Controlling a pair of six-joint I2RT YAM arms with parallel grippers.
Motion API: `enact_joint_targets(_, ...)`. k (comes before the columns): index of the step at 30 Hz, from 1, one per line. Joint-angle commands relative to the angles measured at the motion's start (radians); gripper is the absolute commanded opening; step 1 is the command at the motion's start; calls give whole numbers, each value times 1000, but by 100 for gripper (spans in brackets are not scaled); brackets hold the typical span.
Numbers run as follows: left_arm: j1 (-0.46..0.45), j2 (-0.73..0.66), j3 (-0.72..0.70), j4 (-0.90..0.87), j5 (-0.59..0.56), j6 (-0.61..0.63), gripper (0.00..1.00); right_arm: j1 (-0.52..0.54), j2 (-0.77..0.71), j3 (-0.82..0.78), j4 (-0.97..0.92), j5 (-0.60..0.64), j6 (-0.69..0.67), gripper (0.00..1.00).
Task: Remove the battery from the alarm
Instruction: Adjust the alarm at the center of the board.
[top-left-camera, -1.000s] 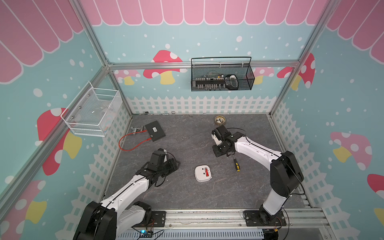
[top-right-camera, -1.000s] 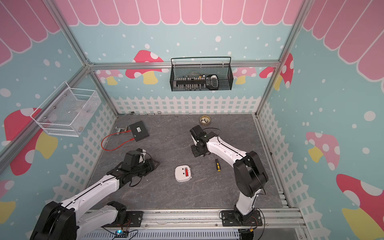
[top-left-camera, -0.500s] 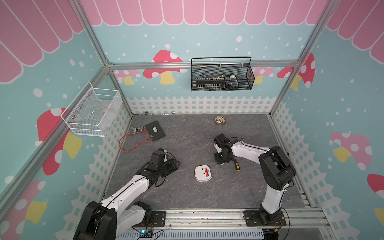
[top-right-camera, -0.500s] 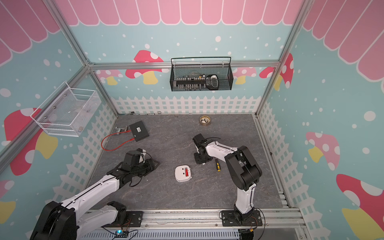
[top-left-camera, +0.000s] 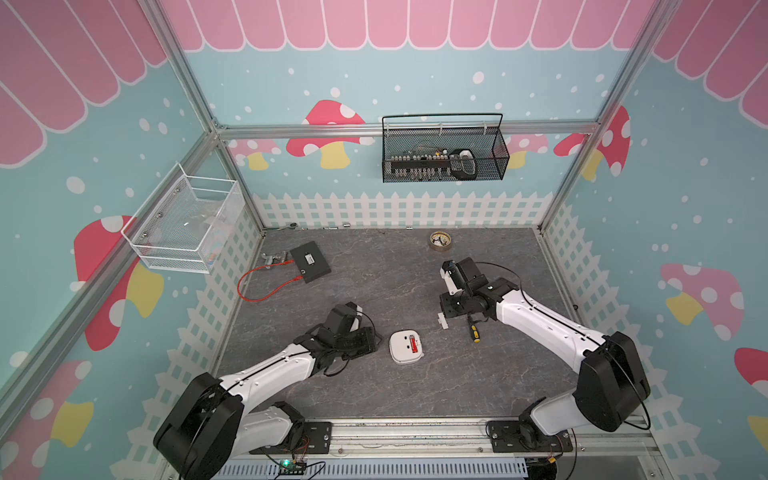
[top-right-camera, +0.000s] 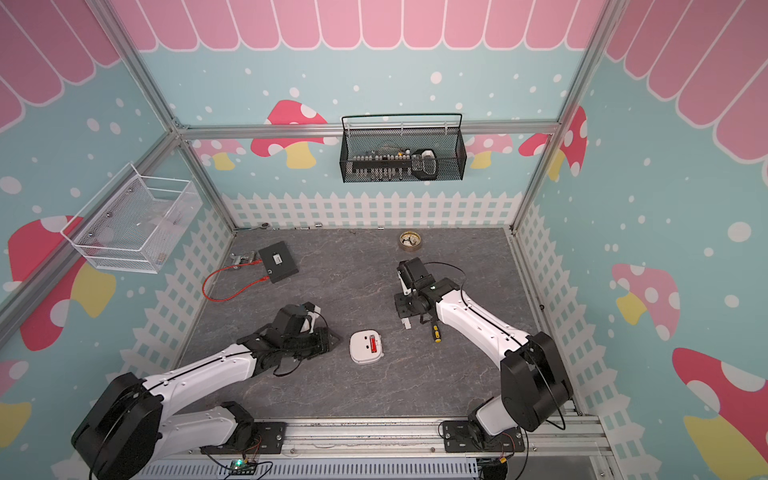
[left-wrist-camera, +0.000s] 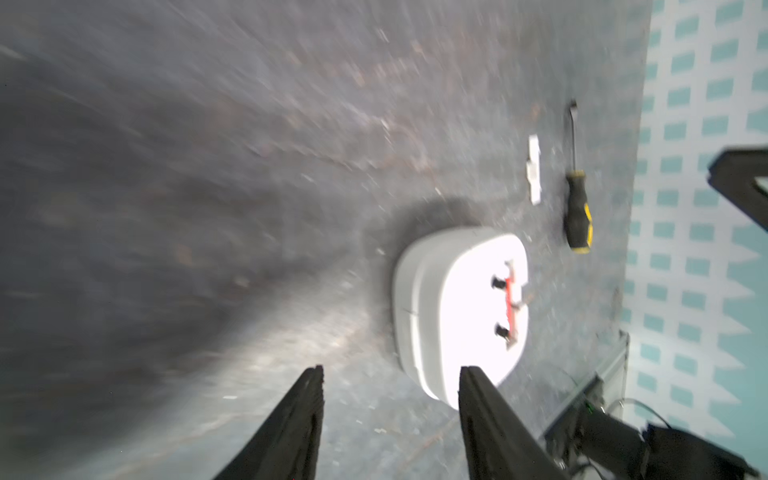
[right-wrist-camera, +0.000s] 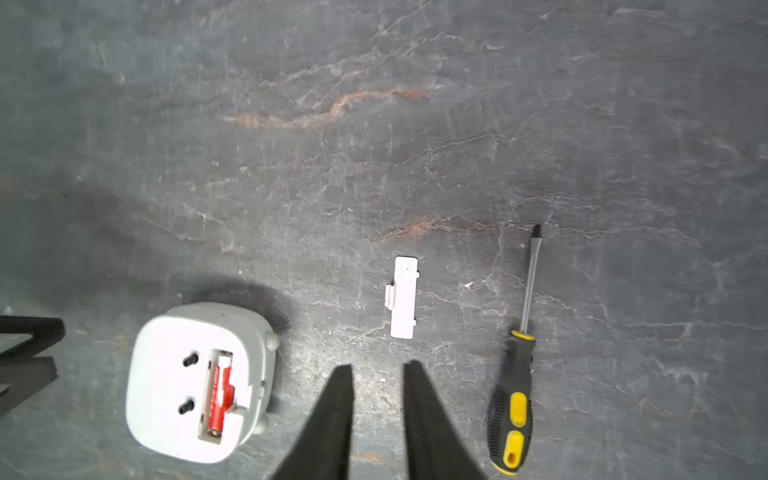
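Okay, right fingers are hanging narrowly apart with nothing between them, lifted off the surface. A second ago no cover was showing on the surface; half a second ago these fingers were down at that spot. Now the cover is lying flat just ahead of them, beside the screwdriver, touching neither it nor me. I'm reading that as cover dropped off, compartment standing open.

Left fingers are standing apart, empty, pointing at the alarm from just beside it, not touching it. That wrist view is blurring.

The alarm is lying face down mid-surface, between my two arms. The battery is sitting in the recess on its back, red and in plain sight. So access is looking done and pulling the cell is what's remaining.

Counting:
- one alarm
- one battery
- one cover
- one screwdriver
- one brass dish far back
- one black box with one red wire
- two wall baskets: one black basket, one white basket
- two pairs of fingers
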Motion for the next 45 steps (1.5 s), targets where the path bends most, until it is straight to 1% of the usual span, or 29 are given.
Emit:
enact_joint_targets(1, -55, 56, 13, 87, 9, -64, 52, 37, 61, -54, 12, -70, 4, 8)
enact_joint_targets(4, -57, 85, 12, 109, 0, -75, 51, 81, 114, -66, 59, -110, 15, 4)
enact_joint_targets(9, -53, 128, 50, 114, -18, -63, 51, 129, 190, -69, 116, -140, 25, 4)
enact_joint_targets(13, -50, 186, 82, 138, -4, -56, 51, 162, 221, -67, 139, -155, 36, 4)
enact_joint_targets(20, -40, 325, 146, 174, 1, -21, 50, 200, 205, -95, 178, -184, 73, 3)
enact_joint_targets(24, -14, 404, 207, 177, 4, 18, 49, 204, 188, -109, 188, -185, 92, 3)
enact_joint_targets(29, 43, 498, 319, 162, 27, 78, 49, 206, 153, -134, 204, -189, 114, 3)
enact_joint_targets(34, 64, 591, 452, 126, 50, 123, 49, 213, 148, -138, 235, -204, 134, 3)
enact_joint_targets(36, 65, 609, 491, 110, 54, 134, 49, 219, 152, -137, 243, -210, 142, 3)
enact_joint_targets(39, 74, 588, 500, 97, 47, 141, 50, 222, 134, -142, 235, -199, 151, 4)
enact_joint_targets(42, 93, 526, 489, 66, 15, 160, 56, 221, 68, -141, 172, -142, 154, 7)
enact_joint_targets(43, 104, 499, 483, 56, 6, 166, 58, 221, 39, -136, 134, -114, 153, 10)
enact_joint_targets(45, 122, 443, 473, 31, -17, 180, 66, 218, -16, -116, 54, -45, 152, 26)
